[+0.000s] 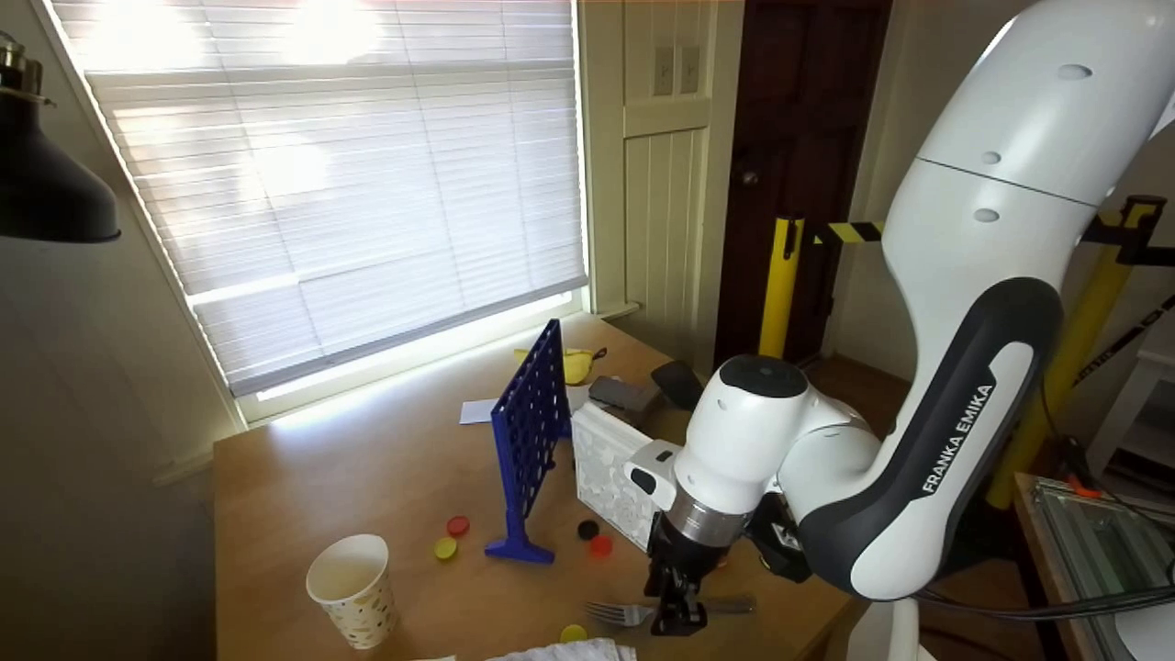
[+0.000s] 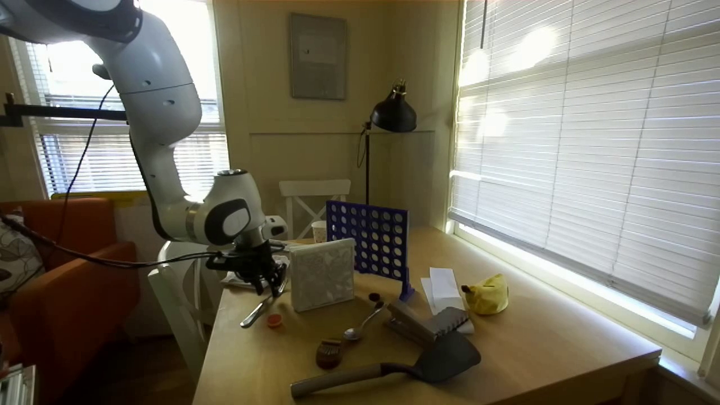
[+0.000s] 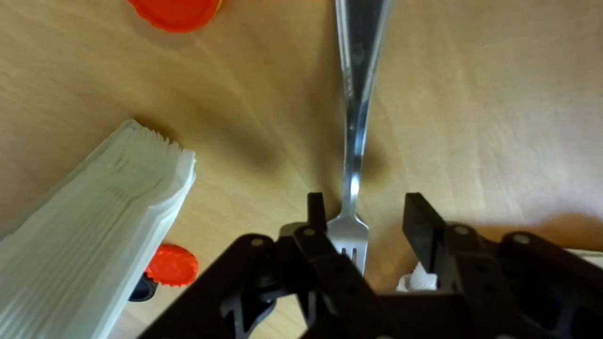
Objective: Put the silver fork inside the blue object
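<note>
The silver fork lies flat on the table beneath my gripper, its tines [image 1: 615,613] and handle [image 1: 734,605] showing on either side of the fingers in an exterior view. Its handle also shows in an exterior view [image 2: 256,315]. In the wrist view the fork [image 3: 355,117] runs up from between the fingers, nearer the left one, which hides part of the tines. My gripper [image 3: 365,202] is open, fingers on either side of the fork's neck, low over the table [image 1: 677,617]. The blue grid panel [image 1: 531,436] stands upright on its foot, also in an exterior view [image 2: 368,239].
A white patterned box [image 1: 601,477] with napkins [image 3: 108,212] stands between gripper and panel. A paper cup [image 1: 353,592], red disc [image 3: 173,265], spatula [image 2: 444,360], brush [image 2: 329,353], spoon [image 2: 365,326], grey block [image 2: 419,323] and yellow item [image 2: 488,295] lie about. A white cloth [image 1: 569,652] is near the fork.
</note>
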You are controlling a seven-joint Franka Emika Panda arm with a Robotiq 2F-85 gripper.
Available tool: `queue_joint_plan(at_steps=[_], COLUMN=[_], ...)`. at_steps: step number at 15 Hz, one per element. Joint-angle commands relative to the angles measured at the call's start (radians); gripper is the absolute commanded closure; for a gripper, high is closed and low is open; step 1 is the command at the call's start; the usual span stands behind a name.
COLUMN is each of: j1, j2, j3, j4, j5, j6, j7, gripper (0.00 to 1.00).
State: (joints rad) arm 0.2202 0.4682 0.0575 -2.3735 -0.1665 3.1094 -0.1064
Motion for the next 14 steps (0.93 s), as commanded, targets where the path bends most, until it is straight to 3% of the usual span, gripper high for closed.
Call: queue_joint_plan(at_steps=[1, 4, 7, 9, 11, 14], j1=[0.037, 0.051, 0.05, 0.05, 0.059, 0.081], j2=[0.034, 0.039, 0.04, 0.038, 0.037, 0.03], j3=[-0.033, -0.048, -0.049, -0.051, -0.062, -0.084], j4=[0.035, 0.044, 0.051, 0.052, 0.052, 0.051], j5=[-0.009, -0.009, -0.002, 0.0, -0.001, -0.004], j6=[0.021, 0.014, -0.005, -0.015, -0.022, -0.043], j7=[0.018, 0.021, 0.027, 0.03, 0.039, 0.056], gripper=[0.53, 0.53, 0.66, 0.66, 0.75, 0.78])
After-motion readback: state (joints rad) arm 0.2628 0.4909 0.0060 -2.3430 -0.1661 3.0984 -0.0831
